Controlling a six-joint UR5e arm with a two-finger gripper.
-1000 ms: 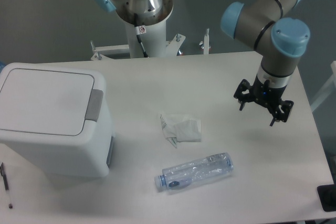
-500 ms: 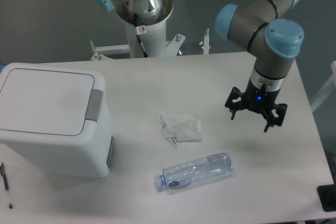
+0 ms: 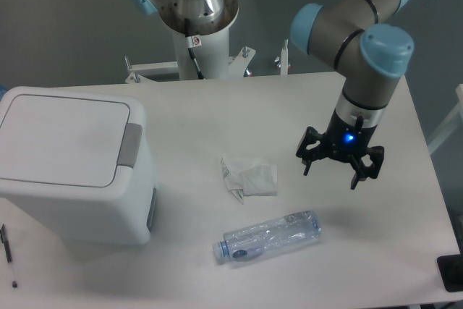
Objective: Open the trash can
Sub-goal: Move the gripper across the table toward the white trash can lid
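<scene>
The trash can [image 3: 69,164] is a large white boxy bin at the left of the table, its flat lid down and a grey push-button latch [image 3: 131,145] on its right edge. My gripper [image 3: 330,173] hangs over the right half of the table, far to the right of the bin, fingers spread open and pointing down, with nothing between them.
A crumpled white paper [image 3: 248,176] lies mid-table. A clear plastic bottle [image 3: 268,236] lies on its side near the front. A pen [image 3: 8,252] lies at the front left beside the bin. A dark object [image 3: 451,273] sits at the front right corner.
The gripper has moved left and slightly toward the front, still open. The bin, paper and bottle have not moved.
</scene>
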